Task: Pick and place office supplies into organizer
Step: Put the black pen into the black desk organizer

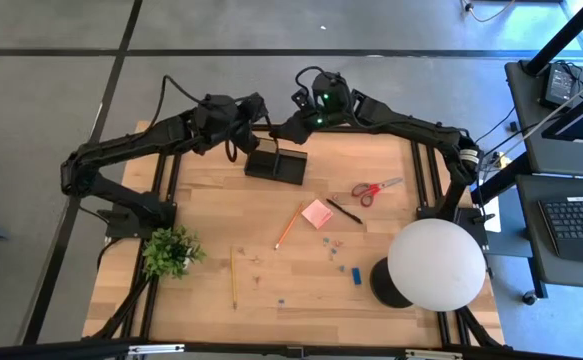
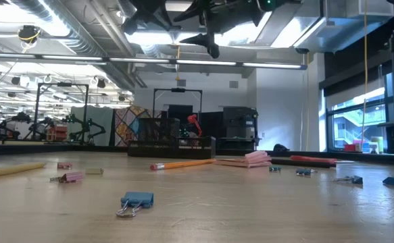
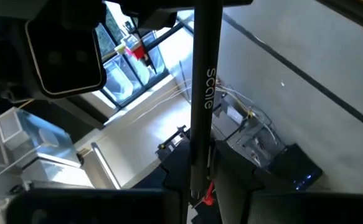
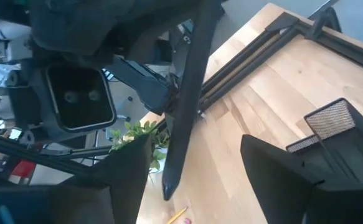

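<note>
My left gripper point(image 3: 197, 183) is shut on a black pen point(image 3: 203, 81), high above the table's far edge, next to the black mesh organizer point(image 1: 276, 163). My right gripper point(image 4: 200, 171) faces it from the right and is open. The pen's free end point(image 4: 169, 183) lies between the right fingers; I see no touch. On the table lie red-handled scissors point(image 1: 376, 188), a pink sticky-note pad point(image 1: 317, 213), an orange pencil point(image 1: 289, 226), another black pen point(image 1: 344, 211), a blue block point(image 1: 355, 273) and small clips point(image 2: 134, 201). My left gripper pinches the black pen between its two fingers near one end point(image 3: 197, 158). The pen sticks out crosswise to the fingers, past my left wrist camera. It is lifted clear of the table and the organizer.
A green potted plant point(image 1: 171, 250) stands at the near left and a white globe lamp point(image 1: 436, 265) at the near right. A second pencil point(image 1: 233, 277) lies near the plant. The organizer point(image 4: 330, 121) stands at the table's far edge, below both grippers.
</note>
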Controlling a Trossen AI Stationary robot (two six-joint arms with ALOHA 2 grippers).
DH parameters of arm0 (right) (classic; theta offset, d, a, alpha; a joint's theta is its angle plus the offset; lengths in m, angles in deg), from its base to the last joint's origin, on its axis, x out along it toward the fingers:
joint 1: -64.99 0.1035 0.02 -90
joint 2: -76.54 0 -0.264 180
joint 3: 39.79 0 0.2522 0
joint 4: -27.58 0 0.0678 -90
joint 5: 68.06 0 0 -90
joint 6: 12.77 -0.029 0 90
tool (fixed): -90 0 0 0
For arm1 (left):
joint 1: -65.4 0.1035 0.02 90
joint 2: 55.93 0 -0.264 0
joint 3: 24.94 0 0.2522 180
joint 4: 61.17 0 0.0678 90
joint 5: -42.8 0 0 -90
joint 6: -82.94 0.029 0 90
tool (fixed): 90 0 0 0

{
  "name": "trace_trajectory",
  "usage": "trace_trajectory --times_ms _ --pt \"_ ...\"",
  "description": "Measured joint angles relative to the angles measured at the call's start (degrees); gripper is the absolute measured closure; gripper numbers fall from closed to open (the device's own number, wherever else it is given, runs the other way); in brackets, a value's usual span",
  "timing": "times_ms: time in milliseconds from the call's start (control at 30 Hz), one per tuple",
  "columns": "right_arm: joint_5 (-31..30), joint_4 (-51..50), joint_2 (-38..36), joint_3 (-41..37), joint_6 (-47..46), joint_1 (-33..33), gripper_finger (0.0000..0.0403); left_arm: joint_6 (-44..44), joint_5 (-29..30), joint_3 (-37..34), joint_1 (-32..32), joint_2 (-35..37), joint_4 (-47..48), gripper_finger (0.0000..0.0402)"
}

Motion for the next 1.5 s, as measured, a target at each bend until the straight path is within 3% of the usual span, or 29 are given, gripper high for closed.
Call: trace_trajectory --times_ms 433,833,1267,1500 --pt "1.27 0.11 0.0 0.0 1.53 0.42 0.0273 -0.46 -0.17 0.0 0.0 0.0 0.07 0.0352" --pt "2.74 0.31 0.0 0.0 2.0 0.5 0.0337 -0.53 -0.08 0.0 0.0 0.0 0.11 0.0352" --pt "3.03 0.04 0.0 -0.04 3.54 0.44 0.0353 0.59 -0.04 0.0 -0.04 0.07 -0.01 0.0349" --pt "3.86 0.69 -0.04 -0.04 4.78 0.59 0.0353 0.24 0.0 0.0 0.0 0.0 0.11 0.03"
